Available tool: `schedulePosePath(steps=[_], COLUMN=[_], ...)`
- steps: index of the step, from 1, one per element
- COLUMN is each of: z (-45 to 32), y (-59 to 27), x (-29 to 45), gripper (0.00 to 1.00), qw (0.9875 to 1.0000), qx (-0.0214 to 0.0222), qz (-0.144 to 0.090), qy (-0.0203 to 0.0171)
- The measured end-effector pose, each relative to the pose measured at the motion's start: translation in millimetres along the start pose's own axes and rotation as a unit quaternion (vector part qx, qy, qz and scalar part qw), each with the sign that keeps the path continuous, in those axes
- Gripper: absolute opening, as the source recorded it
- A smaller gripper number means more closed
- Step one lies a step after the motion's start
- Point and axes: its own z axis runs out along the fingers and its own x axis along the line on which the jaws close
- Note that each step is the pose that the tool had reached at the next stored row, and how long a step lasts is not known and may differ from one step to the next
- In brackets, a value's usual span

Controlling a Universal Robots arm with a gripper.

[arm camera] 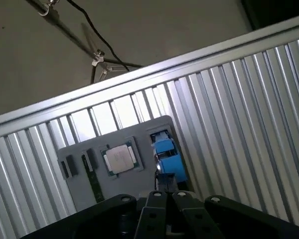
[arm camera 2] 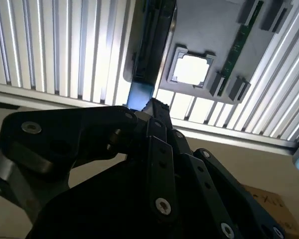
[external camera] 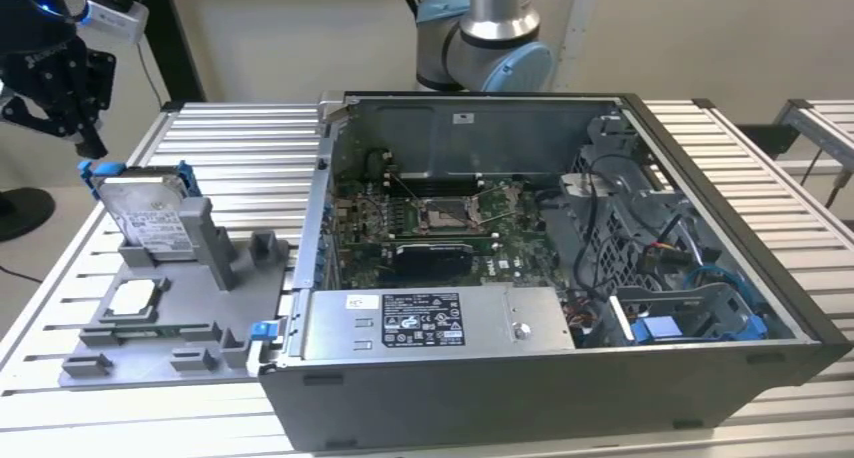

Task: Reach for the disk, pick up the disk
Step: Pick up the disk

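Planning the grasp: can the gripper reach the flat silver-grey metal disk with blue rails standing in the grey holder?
Probably yes: the black gripper hangs just above the top edge of the disk, nothing between them; the open dark computer case sits to the exterior view's right.

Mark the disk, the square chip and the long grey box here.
disk (external camera: 144,216), exterior view, on its white label.
square chip (arm camera: 120,158), first wrist view, middle of its metal top.
long grey box (external camera: 420,320), exterior view, on its sticker.

I can't read any print from here. A white printed label (external camera: 144,223) sits on the disk (external camera: 134,190). There is a black-and-white sticker (external camera: 420,320) on the long grey metal box (external camera: 534,323), and a small white sticker (external camera: 463,117) on the computer case (external camera: 534,408) inner wall.
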Motion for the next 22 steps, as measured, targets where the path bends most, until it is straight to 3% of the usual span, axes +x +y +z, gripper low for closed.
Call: schedulePosePath(steps=[5,12,18,19,22], z=[0.7,2.2,2.2,2.2,2.2], y=[-0.5,-2.1,-2.4,-2.4,-2.4], x=[-0.1,-0.7,-0.8,-0.8,-0.8], gripper=[0.00,0.00,0.00,1.00,1.00], qw=[0.9995,0.9978,0.9975,0.9975,0.9975], qx=[0.0002,0.0006,0.0006,0.0006,0.0006], qz=[-0.031,-0.066,-0.070,-0.070,-0.070], qy=[0.0010,0.0021,0.0022,0.0022,0.0022])
